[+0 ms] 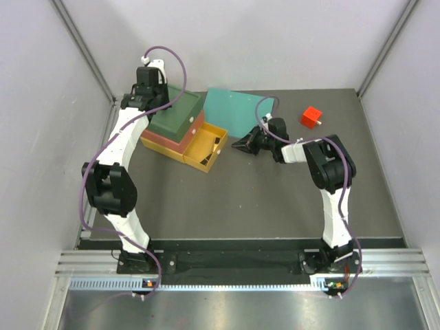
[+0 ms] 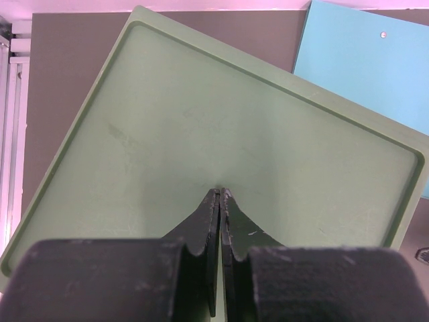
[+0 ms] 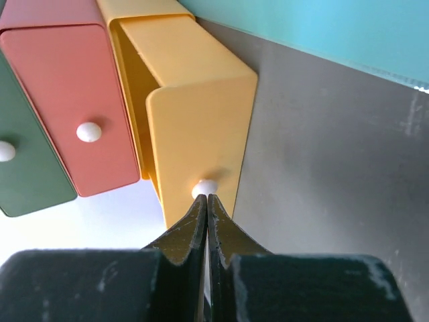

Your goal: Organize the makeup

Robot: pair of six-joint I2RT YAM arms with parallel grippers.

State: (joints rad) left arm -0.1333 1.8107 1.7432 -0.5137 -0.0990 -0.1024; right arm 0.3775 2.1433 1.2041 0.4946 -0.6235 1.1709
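A stack of three drawers stands at the back left: green on top (image 1: 175, 110), red in the middle (image 1: 168, 141), yellow at the bottom (image 1: 206, 146). The yellow drawer is pulled out, and small dark makeup items (image 1: 216, 143) lie inside it. The rest of the makeup is out of view. My right gripper (image 1: 242, 146) is shut. In the right wrist view its tips (image 3: 207, 197) are short of the white knob (image 3: 205, 187) on the yellow drawer front (image 3: 194, 127). My left gripper (image 1: 159, 103) is shut and empty, its tips (image 2: 220, 191) on the green top (image 2: 201, 134).
A teal flat mat (image 1: 237, 110) lies to the right of the drawers and also shows in the left wrist view (image 2: 375, 60). A red cube (image 1: 311, 117) sits at the back right. The red drawer (image 3: 67, 94) and green drawer (image 3: 27, 174) are closed, each with a white knob.
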